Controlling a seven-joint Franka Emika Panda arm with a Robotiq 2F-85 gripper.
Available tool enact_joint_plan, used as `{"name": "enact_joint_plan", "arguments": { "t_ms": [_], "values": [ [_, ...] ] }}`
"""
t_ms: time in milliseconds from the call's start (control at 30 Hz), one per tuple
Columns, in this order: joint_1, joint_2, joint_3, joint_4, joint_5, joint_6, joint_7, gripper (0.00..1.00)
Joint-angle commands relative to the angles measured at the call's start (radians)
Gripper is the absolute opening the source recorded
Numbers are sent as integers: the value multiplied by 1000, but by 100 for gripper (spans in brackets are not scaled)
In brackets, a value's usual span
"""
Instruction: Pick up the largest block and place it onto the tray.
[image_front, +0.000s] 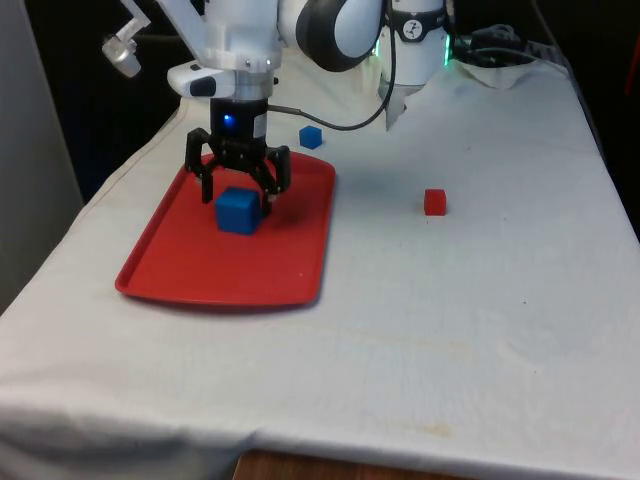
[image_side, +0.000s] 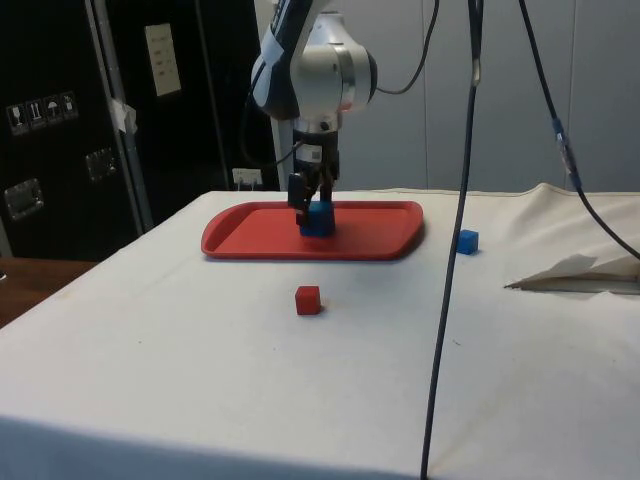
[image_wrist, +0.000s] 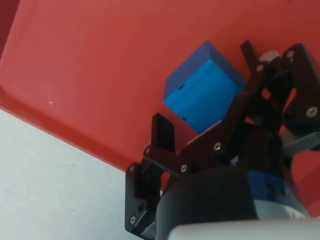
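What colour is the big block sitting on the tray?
Blue. The large block shows best in the front view, on the red tray.

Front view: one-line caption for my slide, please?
Open gripper above the large blue block resting on the red tray; small blue cube and red cube on the cloth.

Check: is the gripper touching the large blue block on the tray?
Apart. The wrist view shows red tray between one finger and the large blue block; gripper open.
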Motion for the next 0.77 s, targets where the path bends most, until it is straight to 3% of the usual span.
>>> {"name": "enact_joint_plan", "arguments": {
  "t_ms": [0,133,167,200,400,433,467,500,667,700,733],
  "values": [
    [-5,-8,6,-3,8,3,-10,100],
    [7,-31,-25,-3,-12,-22,-2,100],
    [3,-16,-15,3,0,-9,-4,100],
    [10,-35,-31,-3,-13,-27,-2,100],
    [20,-75,-63,-2,-34,-66,2,100],
    [21,-81,-67,-1,-37,-70,3,100],
    [12,-79,-56,2,-23,-61,-8,100],
    [22,-87,-71,-1,-40,-75,4,100],
    [32,-120,-96,2,-52,-103,6,100],
    [33,-125,-99,3,-53,-107,6,100],
    [23,-122,-85,4,-36,-96,-8,100]
  ]
}}
